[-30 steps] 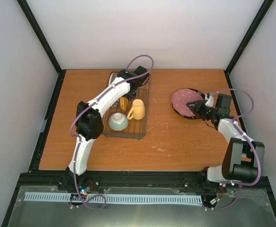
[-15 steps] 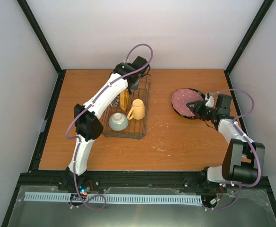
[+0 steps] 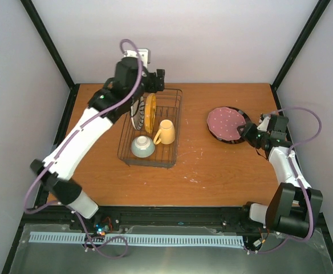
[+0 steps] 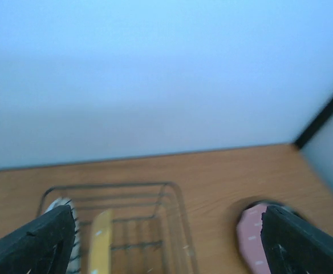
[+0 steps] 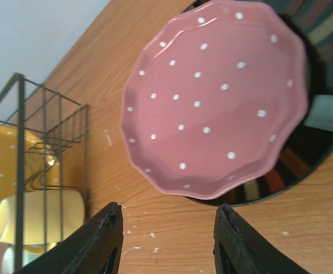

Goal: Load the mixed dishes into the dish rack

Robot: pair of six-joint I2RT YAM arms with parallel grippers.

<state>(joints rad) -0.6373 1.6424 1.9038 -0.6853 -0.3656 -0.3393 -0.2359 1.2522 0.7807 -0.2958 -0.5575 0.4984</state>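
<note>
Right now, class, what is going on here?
The dish rack is part loaded: it holds the striped plate, orange-yellow plate, yellow mug and small bowl. The left gripper hangs open and empty by its far end. The right gripper, open, faces the pink plate lying on a dark plate.

Dark plate (image 5: 320,142) mostly covered by pink plate (image 5: 215,97), striped plate (image 3: 135,116) partly behind left arm (image 3: 92,128)

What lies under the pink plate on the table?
A dark plate lies under the pink plate; only its edge, with coloured patches, shows at the right and bottom. Its middle is covered.
</note>
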